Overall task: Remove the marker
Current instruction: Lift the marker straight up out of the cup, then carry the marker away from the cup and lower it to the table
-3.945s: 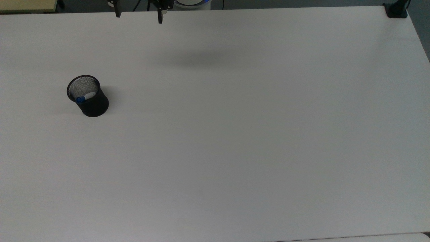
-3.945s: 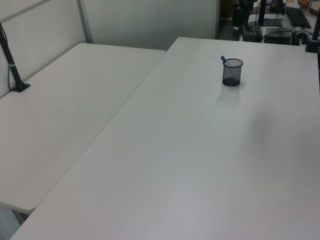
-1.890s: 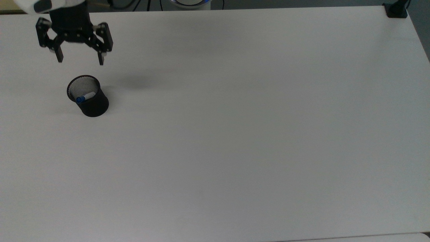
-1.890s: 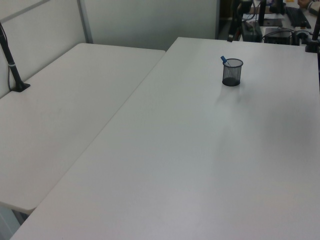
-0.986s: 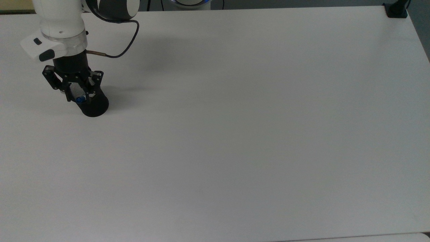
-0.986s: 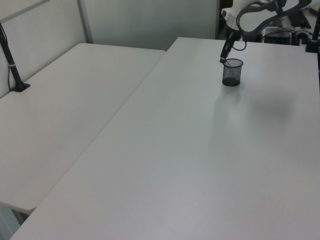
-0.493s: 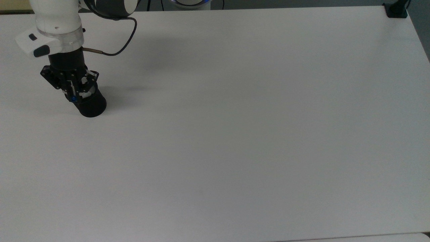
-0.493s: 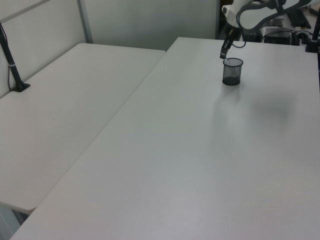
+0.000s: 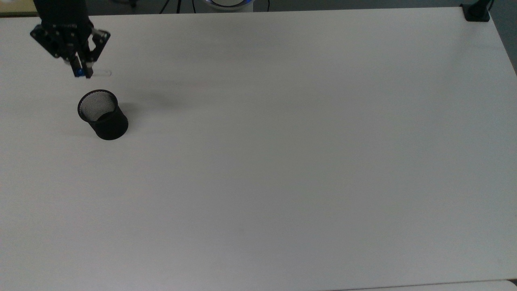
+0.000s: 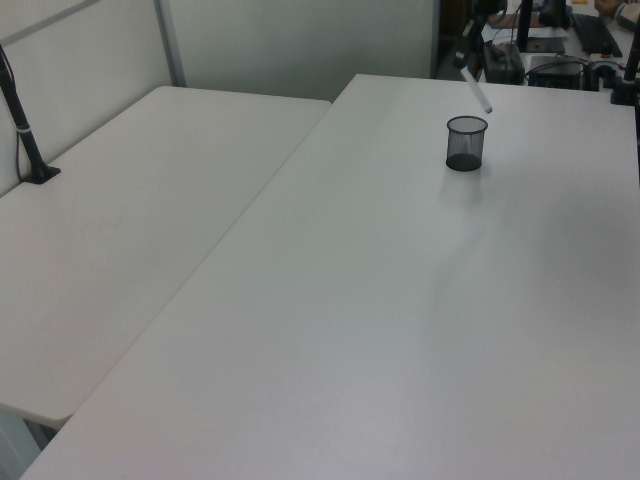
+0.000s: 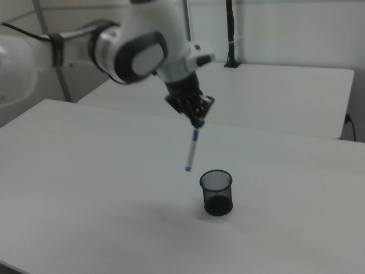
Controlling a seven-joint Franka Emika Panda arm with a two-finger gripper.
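The gripper [image 11: 197, 121] is closed on the blue cap end of the marker [image 11: 191, 148], which hangs from it in the air, slightly tilted, its small blue tip lowest. In the right view the marker's tip sits above and just to the left of the mesh cup [image 11: 217, 192], fully clear of the rim. The cup stands upright on the white table [image 9: 282, 141], and the top view looks into it and shows nothing inside.

So the main part of the job looks done: the marker is out of the cup. What seems left is to carry it aside and set it down on the table.

In the top view the white barrel almost vanishes against the table, with only a blue spot visible between the fingers. In the left view the gripper is lost in the dark clutter at the far edge; only the white barrel [image 10: 479, 92] shows, above the cup.
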